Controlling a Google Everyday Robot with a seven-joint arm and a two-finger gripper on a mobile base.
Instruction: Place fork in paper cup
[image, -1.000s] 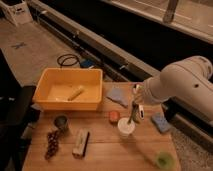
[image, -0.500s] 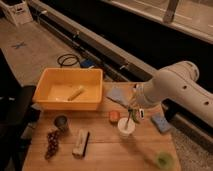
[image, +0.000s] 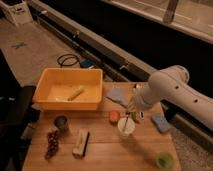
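Note:
The white paper cup (image: 126, 128) stands upright near the middle of the wooden table (image: 107, 155). The slim fork (image: 128, 119) is tilted, its lower end inside the cup and its upper end at my gripper (image: 132, 108). The gripper hangs just above and to the right of the cup's rim, shut on the fork's upper end. The white arm (image: 167, 90) reaches in from the right.
A yellow bin (image: 50, 102) with a yellow object (image: 76, 93) stands at the back left. A dark grey cup (image: 61, 122), grapes (image: 51, 142) and a cream and black block (image: 81, 143) lie front left. An orange item (image: 114, 116), blue cloth (image: 119, 96), blue sponge (image: 160, 121) and green cup (image: 163, 160) surround the paper cup.
The arm has shifted slightly left and down, bringing the fork lower into the paper cup. The cup and the other objects have not moved.

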